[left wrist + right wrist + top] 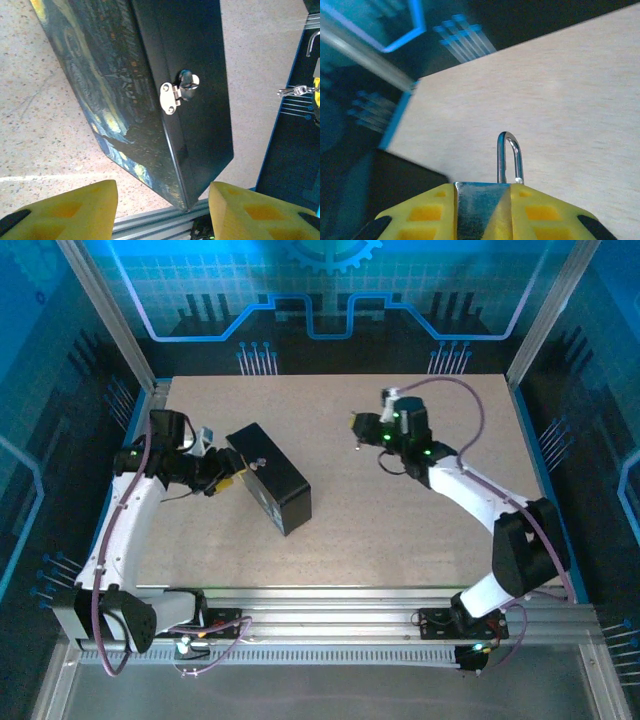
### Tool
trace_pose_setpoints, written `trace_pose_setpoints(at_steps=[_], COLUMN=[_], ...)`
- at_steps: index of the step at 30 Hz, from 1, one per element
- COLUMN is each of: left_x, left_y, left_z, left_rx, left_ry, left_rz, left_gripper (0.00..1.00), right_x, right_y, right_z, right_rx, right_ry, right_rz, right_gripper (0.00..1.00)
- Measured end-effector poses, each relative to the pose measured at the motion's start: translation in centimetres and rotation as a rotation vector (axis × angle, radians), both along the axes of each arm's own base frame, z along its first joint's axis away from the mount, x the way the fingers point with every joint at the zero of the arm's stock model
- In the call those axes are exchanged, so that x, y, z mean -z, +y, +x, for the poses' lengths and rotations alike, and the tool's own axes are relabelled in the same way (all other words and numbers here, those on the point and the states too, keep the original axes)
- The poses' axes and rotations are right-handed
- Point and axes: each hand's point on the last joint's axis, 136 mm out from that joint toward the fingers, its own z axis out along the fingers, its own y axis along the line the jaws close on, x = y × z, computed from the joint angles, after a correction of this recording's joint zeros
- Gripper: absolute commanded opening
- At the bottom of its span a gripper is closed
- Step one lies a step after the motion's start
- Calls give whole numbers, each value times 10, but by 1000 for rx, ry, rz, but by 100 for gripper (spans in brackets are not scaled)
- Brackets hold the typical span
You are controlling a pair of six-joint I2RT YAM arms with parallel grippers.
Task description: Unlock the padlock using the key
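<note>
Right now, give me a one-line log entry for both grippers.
left gripper: open, by box corner | right gripper: shut on padlock, shackle outward | hasp: no lock

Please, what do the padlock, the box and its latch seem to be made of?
The padlock looks like bare metal: a brushed silvery body and a shiny polished loop. The box has smooth, glossy black sides, perhaps painted wood or metal; I cannot tell which. Its lid carries a painted picture. The latch is shiny silvery metal.
</note>
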Motion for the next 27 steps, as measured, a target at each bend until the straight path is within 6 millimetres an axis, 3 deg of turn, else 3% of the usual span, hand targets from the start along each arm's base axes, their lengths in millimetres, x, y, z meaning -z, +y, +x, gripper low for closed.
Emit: trace_pose_setpoints(at_steps=[4, 8, 10, 12, 15, 19, 20, 22, 27], left_x=[2, 2, 2, 3, 3, 3, 3, 3, 2], left_y=[2, 5, 6, 8, 9, 9, 9, 9, 10], left_z=[-1, -3, -4, -4, -4, -4, -4, -3, -4], left_rx=[-5, 0, -2, -7, -9, -9, -9, -10, -13], left_ry=[4, -1, 0, 1, 1, 1, 1, 1, 1], left_rz=[15, 34, 38, 42, 43, 43, 43, 43, 44], left_gripper=[52, 52, 52, 52, 52, 53, 53, 53, 53], right_x=[54, 108, 128, 148, 165, 171, 169, 165, 146], right_y=[-90, -183, -214, -239, -253, -246, -244, -239, -221], right_z=[3, -10, -18, -27, -35, -31, -28, -25, -27], right_rx=[191, 406, 476, 532, 559, 493, 474, 436, 337], right_ry=[118, 256, 315, 384, 456, 517, 520, 519, 486], right_rz=[-93, -146, -145, -123, -99, -109, -110, -110, -119], right_gripper=[6, 9, 12, 22, 32, 41, 54, 99, 100])
